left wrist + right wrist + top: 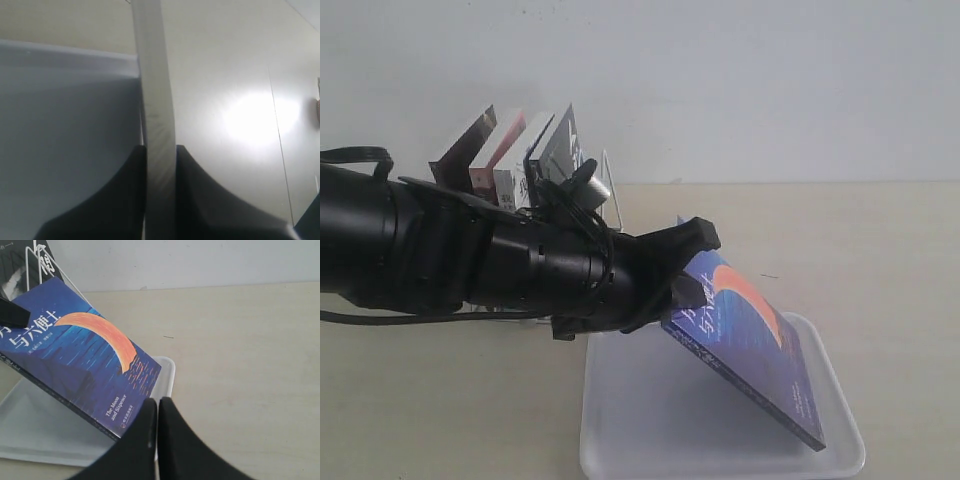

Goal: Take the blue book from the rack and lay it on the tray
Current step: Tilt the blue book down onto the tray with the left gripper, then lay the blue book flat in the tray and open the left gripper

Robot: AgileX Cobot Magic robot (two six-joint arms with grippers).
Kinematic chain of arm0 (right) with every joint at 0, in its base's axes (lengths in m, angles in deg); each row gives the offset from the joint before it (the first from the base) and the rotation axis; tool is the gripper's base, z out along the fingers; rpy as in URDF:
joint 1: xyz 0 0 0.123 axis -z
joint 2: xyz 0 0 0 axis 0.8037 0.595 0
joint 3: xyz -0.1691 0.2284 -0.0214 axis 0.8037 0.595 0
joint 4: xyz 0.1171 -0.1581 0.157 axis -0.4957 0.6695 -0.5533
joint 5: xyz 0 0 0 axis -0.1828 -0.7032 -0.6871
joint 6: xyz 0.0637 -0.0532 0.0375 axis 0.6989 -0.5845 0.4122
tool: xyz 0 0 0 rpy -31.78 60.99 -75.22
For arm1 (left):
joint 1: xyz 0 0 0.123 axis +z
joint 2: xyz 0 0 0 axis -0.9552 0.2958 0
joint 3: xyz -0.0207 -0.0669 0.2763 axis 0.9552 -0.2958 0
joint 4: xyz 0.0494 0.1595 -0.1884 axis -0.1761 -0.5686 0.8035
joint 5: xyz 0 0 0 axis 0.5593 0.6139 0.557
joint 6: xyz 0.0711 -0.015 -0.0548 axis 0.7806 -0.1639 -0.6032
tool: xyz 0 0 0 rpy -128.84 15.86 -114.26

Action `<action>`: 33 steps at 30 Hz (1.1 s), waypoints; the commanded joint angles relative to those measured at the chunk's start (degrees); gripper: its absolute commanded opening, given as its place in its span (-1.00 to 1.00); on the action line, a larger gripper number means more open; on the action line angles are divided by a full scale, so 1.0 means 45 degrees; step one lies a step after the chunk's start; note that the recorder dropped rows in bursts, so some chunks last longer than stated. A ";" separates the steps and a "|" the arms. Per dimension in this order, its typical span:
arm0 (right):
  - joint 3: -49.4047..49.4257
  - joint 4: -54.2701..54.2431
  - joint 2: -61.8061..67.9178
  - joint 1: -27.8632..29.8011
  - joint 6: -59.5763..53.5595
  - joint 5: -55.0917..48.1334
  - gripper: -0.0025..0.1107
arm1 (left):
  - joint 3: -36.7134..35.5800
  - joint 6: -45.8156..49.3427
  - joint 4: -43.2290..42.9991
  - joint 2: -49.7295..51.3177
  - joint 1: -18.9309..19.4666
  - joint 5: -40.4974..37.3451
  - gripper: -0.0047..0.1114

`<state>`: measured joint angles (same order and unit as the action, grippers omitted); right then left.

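The tray (620,440) lies nearest on the desk (880,260). Over it the blue book (750,340) slants, cover up, long axis rising from its near-right corner to the left hand (695,265), which clamps the upper end. The right hand (156,440) is closed, empty. The rack (612,195) stands behind.

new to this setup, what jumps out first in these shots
The blue book with its orange crescent slants over the white tray, low right in the exterior view. The left tool, on a bulky black arm from the left, pinches its upper edge. Behind, the rack holds other books.
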<state>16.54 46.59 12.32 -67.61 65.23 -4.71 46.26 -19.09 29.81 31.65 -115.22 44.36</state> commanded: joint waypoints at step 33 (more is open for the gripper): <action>-0.0007 0.0098 -0.0051 0.0072 -0.0094 0.0137 -0.96 | 0.0053 -0.0238 -0.1769 -0.0582 -0.0031 -0.1342 -0.05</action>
<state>16.54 46.59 12.32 -67.61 65.23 -4.71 46.26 -18.97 25.08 30.46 -115.22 39.20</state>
